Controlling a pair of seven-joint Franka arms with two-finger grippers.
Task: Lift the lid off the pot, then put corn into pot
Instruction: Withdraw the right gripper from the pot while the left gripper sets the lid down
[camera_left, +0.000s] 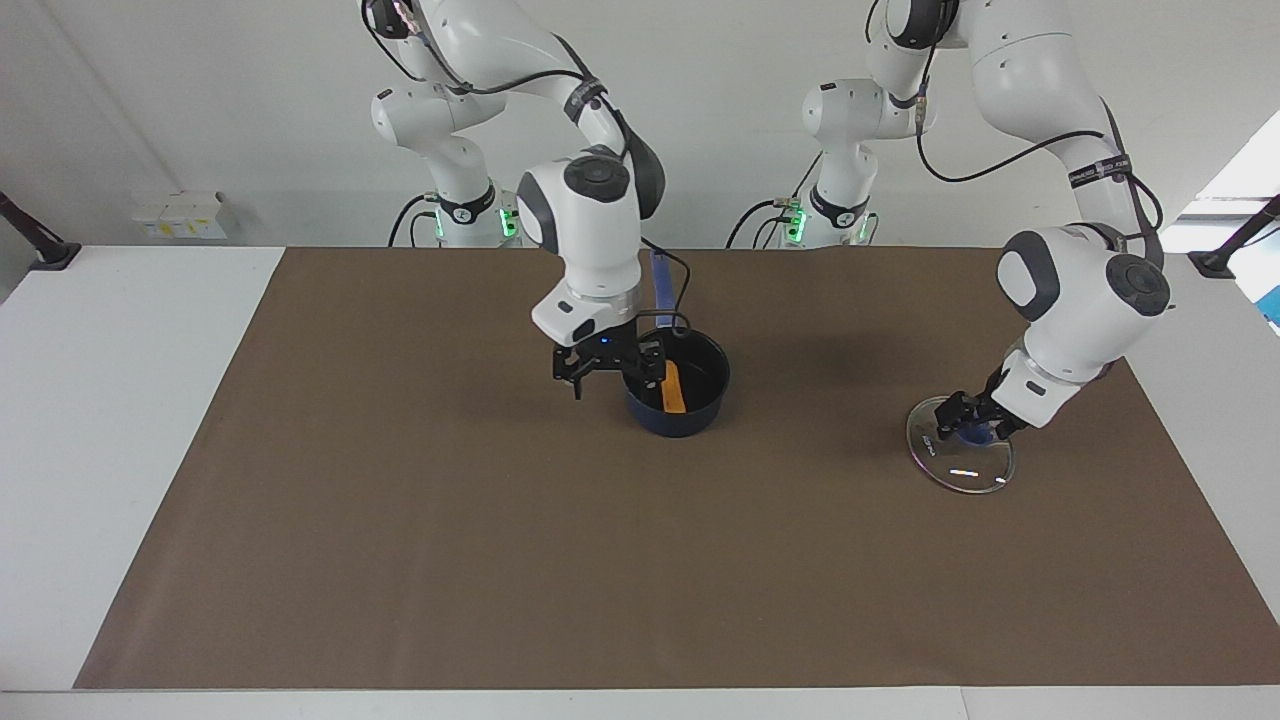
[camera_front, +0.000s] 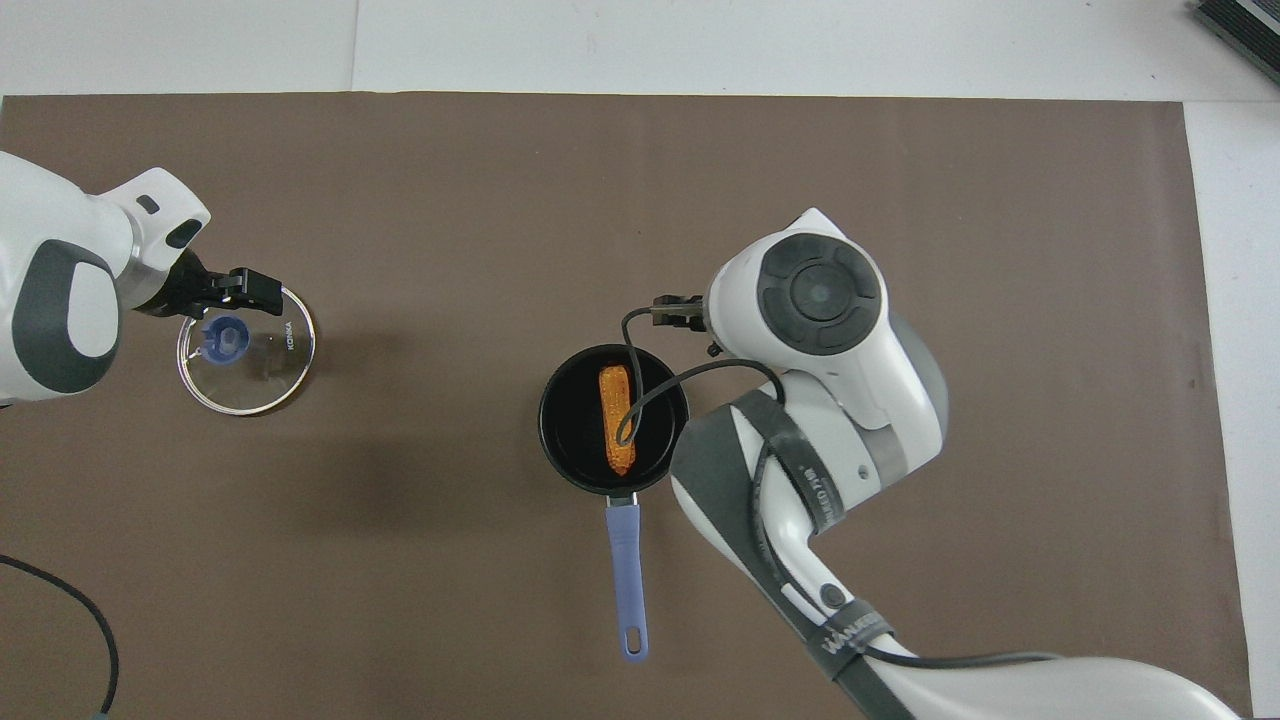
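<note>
The dark blue pot (camera_left: 700, 400) (camera_front: 565, 440) stands uncovered mid-mat, its long handle (camera_front: 625, 570) pointing toward the robots. The orange corn (camera_left: 673, 388) (camera_front: 612, 415) lies inside it. My right gripper (camera_left: 615, 378) is open and empty, hanging well above the mat, beside the pot on the right arm's side; in the overhead view the wrist hides it. The glass lid (camera_left: 955, 470) (camera_front: 262, 372) lies flat on the mat toward the left arm's end. My left gripper (camera_left: 970, 425) (camera_front: 235, 300) is low over the lid, fingers apart above and to one side of its blue knob.
The brown mat (camera_left: 400, 550) covers most of the white table. Small white boxes (camera_left: 180, 215) sit at the table's edge by the wall, toward the right arm's end. A black cable (camera_front: 70, 610) hangs in the air from the left arm.
</note>
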